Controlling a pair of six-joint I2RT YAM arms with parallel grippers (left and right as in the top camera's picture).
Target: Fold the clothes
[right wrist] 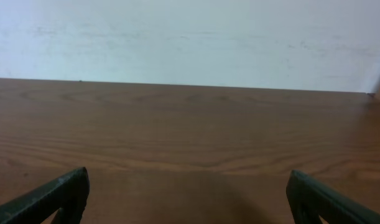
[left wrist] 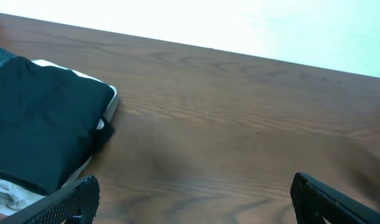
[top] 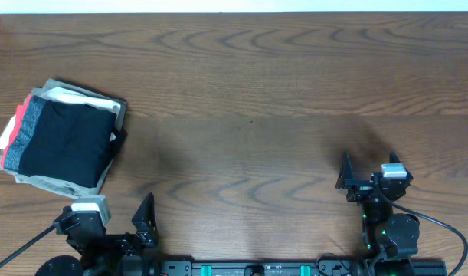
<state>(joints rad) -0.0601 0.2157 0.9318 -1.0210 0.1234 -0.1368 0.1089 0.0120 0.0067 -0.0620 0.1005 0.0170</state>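
The clothes [top: 65, 142] are black trousers folded into a compact rectangle, lying on top of a small stack at the table's left side. Their red-and-grey waistband [top: 21, 129] faces the left edge. In the left wrist view the black fabric [left wrist: 34, 124] fills the left part of the picture. My left gripper [top: 122, 218] is near the front edge, just in front and to the right of the stack, open and holding nothing [left wrist: 193, 190]. At the front right my right gripper [top: 370, 172] also stands open over bare wood [right wrist: 188, 180].
Under the trousers lie a white shirt [top: 80, 98], peeking out at the far side, and a light grey garment [top: 61, 184] at the bottom. The wooden table [top: 256, 92] ends at a white wall along the far edge.
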